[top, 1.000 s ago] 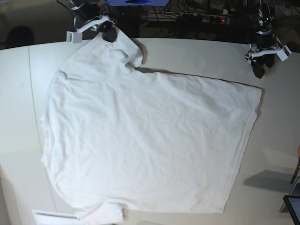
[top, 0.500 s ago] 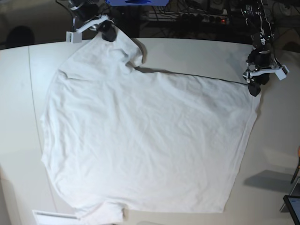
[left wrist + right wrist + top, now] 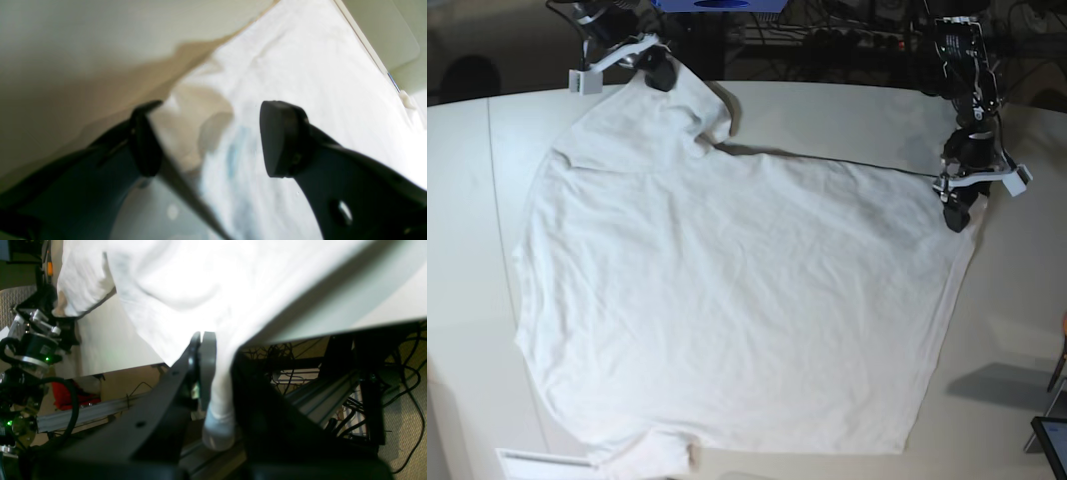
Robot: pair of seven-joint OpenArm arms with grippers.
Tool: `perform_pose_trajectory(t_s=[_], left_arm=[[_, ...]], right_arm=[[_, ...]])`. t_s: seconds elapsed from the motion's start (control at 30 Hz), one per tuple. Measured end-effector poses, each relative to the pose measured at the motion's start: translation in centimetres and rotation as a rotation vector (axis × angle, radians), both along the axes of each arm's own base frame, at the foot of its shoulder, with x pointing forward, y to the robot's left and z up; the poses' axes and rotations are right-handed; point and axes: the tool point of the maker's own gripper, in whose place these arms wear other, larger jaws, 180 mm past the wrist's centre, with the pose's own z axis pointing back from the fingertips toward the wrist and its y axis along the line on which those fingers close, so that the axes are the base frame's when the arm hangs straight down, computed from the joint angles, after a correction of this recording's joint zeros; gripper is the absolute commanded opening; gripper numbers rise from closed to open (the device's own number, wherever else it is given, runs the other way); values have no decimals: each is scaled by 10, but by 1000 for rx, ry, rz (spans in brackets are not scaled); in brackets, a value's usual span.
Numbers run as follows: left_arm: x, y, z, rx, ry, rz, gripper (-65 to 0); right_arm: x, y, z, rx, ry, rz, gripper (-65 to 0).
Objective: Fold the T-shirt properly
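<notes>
— T-shirt (image 3: 727, 300) first: where does it lie?

— White, wrinkled, spread flat over most of the pale table (image 3: 847, 110) in the base view. One sleeve reaches the far edge of the table, another curls at the near edge, and a hemmed corner points toward the right side of that view.

— And the left gripper (image 3: 957, 212)?

— It sits at that hemmed corner. In the left wrist view its two dark fingers (image 3: 283, 140) stand wide apart, with the cloth's edge (image 3: 267, 83) between and beneath them. Whether either pad touches the fabric I cannot tell.

— The right gripper (image 3: 659, 72)?

— At the far sleeve, on the left of the base view. In the right wrist view its fingers (image 3: 203, 350) are pressed together, pinching a fold of the white fabric (image 3: 217, 396) that hangs down past the table edge. Cables (image 3: 403, 373) and frame rails show below.
</notes>
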Motion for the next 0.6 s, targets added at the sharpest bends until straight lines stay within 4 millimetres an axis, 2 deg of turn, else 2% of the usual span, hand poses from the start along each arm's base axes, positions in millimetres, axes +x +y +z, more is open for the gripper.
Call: perform_pose_trajectory(t_s=[0.1, 0.23, 0.3, 0.43, 0.6], left_arm=[[0, -3, -1, -4, -1, -6, -289], [-1, -4, -5, -14, 18, -9, -487], [-2, -6, -8, -21, 29, -16, -566], [-8, -6, -11, -21, 44, -17, -645], [-20, -4, -14, -21, 53, -11, -650]], right_arm=[[0, 0, 0, 0, 0, 0, -649], [0, 0, 0, 0, -1, 0, -649], [4, 0, 1, 0, -8, 0, -649], [6, 0, 1, -3, -14, 0, -649], [10, -1, 2, -4, -21, 1, -649]])
